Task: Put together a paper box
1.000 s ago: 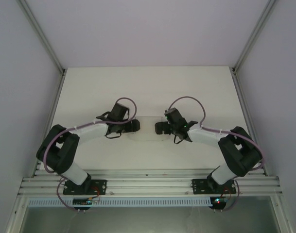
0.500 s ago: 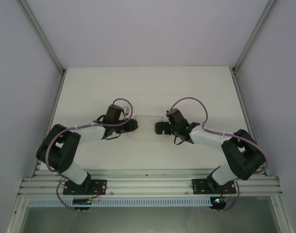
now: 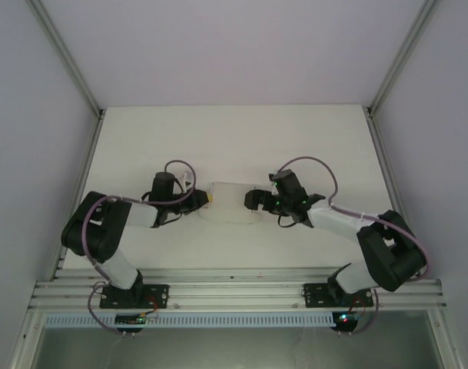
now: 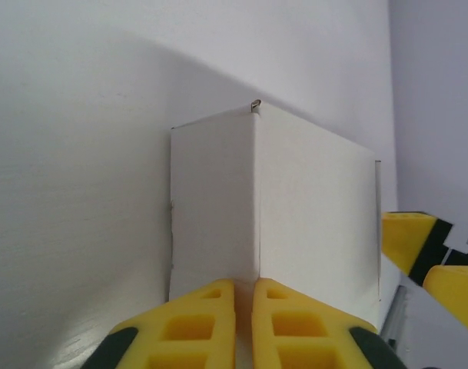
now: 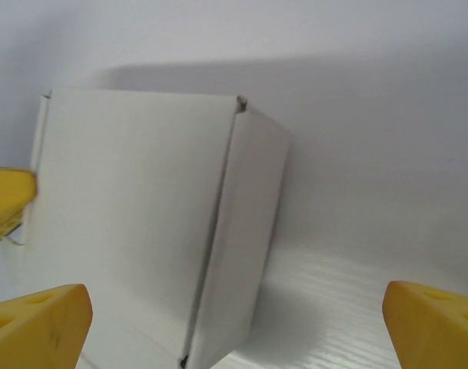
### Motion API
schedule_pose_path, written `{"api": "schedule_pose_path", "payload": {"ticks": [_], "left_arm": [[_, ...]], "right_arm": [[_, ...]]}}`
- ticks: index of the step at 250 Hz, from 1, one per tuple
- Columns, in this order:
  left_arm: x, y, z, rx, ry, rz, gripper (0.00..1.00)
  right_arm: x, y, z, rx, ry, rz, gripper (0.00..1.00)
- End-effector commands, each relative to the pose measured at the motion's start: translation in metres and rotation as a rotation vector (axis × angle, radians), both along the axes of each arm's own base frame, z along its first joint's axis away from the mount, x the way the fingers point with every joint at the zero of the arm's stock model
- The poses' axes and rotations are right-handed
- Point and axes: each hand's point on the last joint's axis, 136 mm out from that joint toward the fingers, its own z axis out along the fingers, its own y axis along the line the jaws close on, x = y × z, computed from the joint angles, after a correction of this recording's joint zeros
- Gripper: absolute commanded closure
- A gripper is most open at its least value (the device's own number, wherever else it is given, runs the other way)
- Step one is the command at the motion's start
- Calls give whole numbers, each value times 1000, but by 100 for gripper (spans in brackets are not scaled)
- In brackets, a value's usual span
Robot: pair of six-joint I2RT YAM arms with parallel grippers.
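The paper box (image 4: 295, 207) was pinched at its creased corner by the left end effector (image 4: 243, 323); the right end effector (image 5: 237, 319) was spread wide. A firm, uncrushing pinch was called for.

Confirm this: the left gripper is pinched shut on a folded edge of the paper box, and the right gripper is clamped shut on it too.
Wrong on the right gripper: it is open, its yellow fingers spread wide in the right wrist view. The left gripper is indeed pinched shut on a folded edge of the paper box.
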Motion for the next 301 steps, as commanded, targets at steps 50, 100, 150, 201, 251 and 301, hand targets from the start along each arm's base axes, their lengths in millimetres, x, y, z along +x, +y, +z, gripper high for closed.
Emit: {"api": "schedule_pose_path", "payload": {"ticks": [50, 100, 150, 201, 251, 301], "left_arm": [[-6, 2, -7, -72, 23, -15, 94], [-7, 5, -9, -33, 21, -11, 93], [-4, 5, -8, -29, 16, -12, 92], [0, 3, -1, -34, -10, -17, 88], [10, -1, 25, -39, -100, -38, 65], [22, 7, 57, 93, -226, -38, 0]], "right_arm": [[5, 25, -6, 157, 118, 17, 1], [15, 47, -1, 258, 123, 67, 4], [26, 53, 15, 326, 85, 57, 16], [26, 46, 20, 342, 68, 34, 46], [23, 40, 25, 355, 66, 15, 63], [25, 29, 30, 367, 88, -24, 63]]}}
